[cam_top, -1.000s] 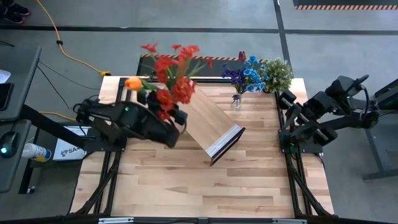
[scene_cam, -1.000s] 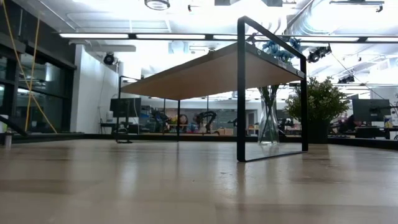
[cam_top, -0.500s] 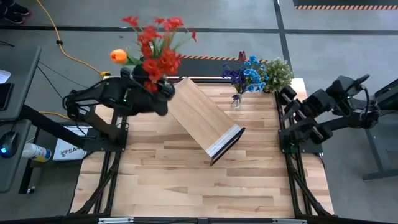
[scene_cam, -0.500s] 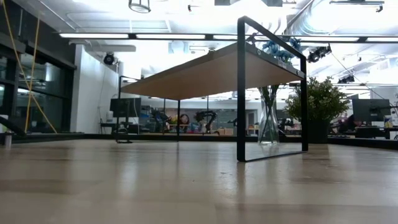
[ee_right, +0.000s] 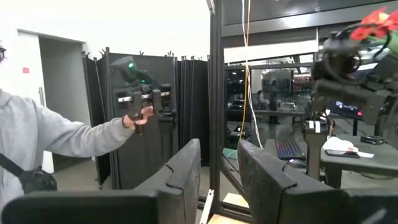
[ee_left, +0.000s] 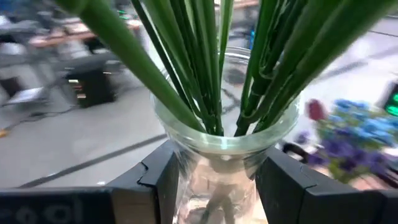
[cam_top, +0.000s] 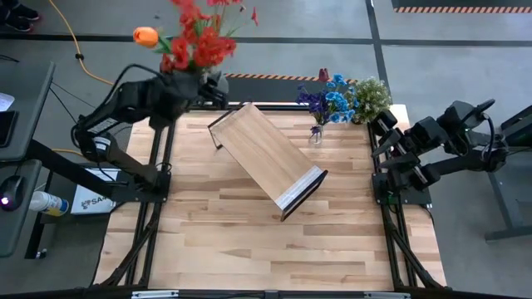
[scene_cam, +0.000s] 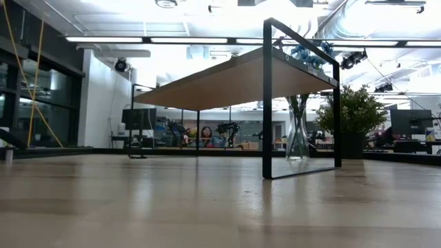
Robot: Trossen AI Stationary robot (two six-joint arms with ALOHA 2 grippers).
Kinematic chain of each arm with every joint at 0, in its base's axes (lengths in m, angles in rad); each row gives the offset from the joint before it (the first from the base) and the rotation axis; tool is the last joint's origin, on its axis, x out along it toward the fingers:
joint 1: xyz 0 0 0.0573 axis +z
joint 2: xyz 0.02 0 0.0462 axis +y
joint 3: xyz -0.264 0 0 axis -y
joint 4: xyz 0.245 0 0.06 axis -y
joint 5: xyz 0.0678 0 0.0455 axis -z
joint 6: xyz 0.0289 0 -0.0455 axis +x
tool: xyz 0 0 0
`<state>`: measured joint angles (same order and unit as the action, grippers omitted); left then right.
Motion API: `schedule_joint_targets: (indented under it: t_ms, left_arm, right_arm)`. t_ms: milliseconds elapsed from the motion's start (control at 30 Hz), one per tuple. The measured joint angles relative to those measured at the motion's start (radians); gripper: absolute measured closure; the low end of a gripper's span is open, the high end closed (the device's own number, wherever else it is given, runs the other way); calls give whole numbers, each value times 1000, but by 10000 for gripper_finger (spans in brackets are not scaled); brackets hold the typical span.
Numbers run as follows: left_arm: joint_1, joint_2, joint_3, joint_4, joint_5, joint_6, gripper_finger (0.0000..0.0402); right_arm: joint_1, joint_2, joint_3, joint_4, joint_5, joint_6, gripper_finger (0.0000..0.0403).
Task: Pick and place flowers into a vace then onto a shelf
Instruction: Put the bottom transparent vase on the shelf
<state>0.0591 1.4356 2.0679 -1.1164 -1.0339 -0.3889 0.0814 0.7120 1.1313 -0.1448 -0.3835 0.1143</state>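
Left arm holds a vase of flowers beyond the table's far-left corner.

Left gripper [ee_left: 214,186] is clamped on the glass vase [ee_left: 224,155] carrying red and orange flowers [cam_top: 193,37]. The shelf [cam_top: 268,160] stands diagonally mid-table. A second vase of blue flowers [cam_top: 326,104] sits at the far edge. Right gripper [ee_right: 217,168], parked at the right edge, has its 2 fingers slightly apart, holding nothing.

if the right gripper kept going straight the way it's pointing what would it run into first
Probably the black frame upright just ahead of the right gripper, though depth is hard to judge in the right wrist view. Nothing lies between its fingers. Farther off that way is the left gripper, holding the vase of flowers.
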Motion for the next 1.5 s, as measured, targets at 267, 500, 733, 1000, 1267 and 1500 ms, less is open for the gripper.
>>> schedule_joint_targets:
  t_ms: [267,500,733,1000,1267,1500]
  left_arm:
    - [161,11,0,155,284,164,196]
    - [257,77,-1,166,485,204,196]
    - [304,134,-1,183,579,228,196]
    - [303,169,-2,233,616,278,196]
    - [367,164,-2,357,798,271,196]
    - [373,163,-2,296,938,254,196]
  right_arm:
    - [0,0,0,0,0,0,304]
    - [0,0,0,0,0,0,304]
    - [0,0,0,0,0,0,304]
    - [0,0,-1,0,0,0,305]
    - [0,0,-1,0,0,9,305]
    - [0,0,-1,0,0,17,304]
